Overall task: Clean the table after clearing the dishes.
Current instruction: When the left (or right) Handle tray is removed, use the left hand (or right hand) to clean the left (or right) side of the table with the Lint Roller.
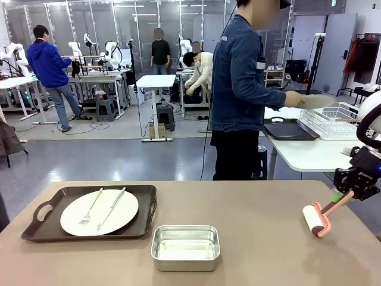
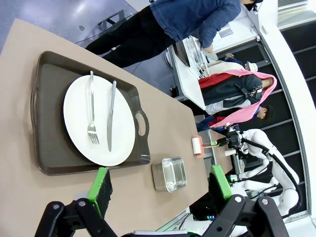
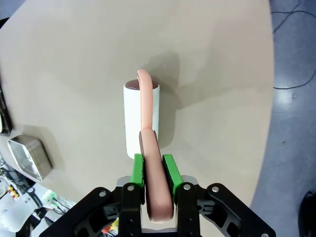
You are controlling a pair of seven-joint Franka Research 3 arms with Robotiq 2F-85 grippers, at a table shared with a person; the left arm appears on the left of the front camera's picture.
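Steel pan, matte tan table, white plate

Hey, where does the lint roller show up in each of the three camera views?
Front view: lint roller far right, held by the right tool.
Left wrist view: small, centre-right, beyond the steel pan.
Right wrist view: centre, handle clamped.
Shared landmark: the steel pan.

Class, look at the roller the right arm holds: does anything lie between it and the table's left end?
Yes. Beside the roller the table is bare, but further left the steel pan sits near the robot's edge, and beyond it the tray with its plate covers the left end.
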